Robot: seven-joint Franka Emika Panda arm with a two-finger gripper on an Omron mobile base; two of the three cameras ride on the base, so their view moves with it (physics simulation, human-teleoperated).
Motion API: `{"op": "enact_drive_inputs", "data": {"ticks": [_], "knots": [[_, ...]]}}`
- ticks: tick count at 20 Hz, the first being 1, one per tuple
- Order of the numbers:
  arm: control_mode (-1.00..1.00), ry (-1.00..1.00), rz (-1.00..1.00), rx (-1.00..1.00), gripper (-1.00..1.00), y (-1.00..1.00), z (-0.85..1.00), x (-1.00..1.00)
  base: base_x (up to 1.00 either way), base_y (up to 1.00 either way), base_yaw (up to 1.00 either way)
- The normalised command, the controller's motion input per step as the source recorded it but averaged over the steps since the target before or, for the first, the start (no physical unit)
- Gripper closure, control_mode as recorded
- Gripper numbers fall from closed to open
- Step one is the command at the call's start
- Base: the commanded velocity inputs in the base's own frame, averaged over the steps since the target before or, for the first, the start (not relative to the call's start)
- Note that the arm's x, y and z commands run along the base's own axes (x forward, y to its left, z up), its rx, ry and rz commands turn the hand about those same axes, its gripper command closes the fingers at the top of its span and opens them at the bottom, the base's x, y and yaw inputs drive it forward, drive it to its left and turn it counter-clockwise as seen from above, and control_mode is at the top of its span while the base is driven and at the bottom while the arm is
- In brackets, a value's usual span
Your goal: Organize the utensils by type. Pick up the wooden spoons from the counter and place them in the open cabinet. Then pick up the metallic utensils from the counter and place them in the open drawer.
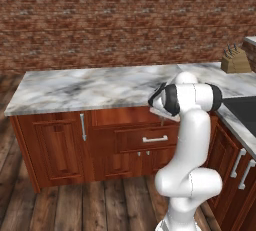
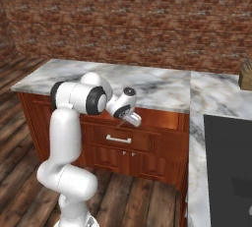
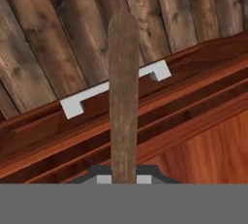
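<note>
My gripper (image 3: 124, 179) is shut on the brown handle of a wooden spoon (image 3: 123, 97), which points away from the hand; its bowl is hidden. The hand hangs just in front of the counter (image 1: 90, 87) edge, over the open drawer (image 1: 145, 137) with its silver handle (image 3: 114, 89). From the right base view the gripper (image 2: 133, 119) sits below the marble counter (image 2: 152, 86), above the drawer front (image 2: 118, 140). Plain wood of the drawer's inside (image 3: 208, 145) lies under the hand. The metallic utensils and the open cabinet are out of view.
A knife block (image 1: 235, 60) stands at the counter's far right corner. A black cooktop (image 2: 229, 162) is set into the right-hand counter run. A narrow cabinet door with a silver bar handle (image 1: 82, 127) is left of the drawer. Wooden floor lies below.
</note>
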Motion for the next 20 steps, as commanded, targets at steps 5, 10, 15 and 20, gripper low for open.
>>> {"op": "enact_drive_inputs", "data": {"ticks": [5, 10, 15, 20], "knots": [[-1.00, -0.04, 0.07, 0.03, 1.00, 0.00, 0.16, 0.39, 0.00, 0.00, 0.00], [-1.00, -0.02, 0.06, 0.00, 1.00, 0.00, 0.05, 0.28, 0.00, 0.00, 0.00], [-1.00, 0.00, 0.06, 0.00, 1.00, 0.00, -0.04, 0.40, 0.00, 0.00, 0.00], [-1.00, 0.00, 0.06, 0.00, 1.00, 0.00, -0.21, 0.54, 0.00, 0.00, 0.00]]}}
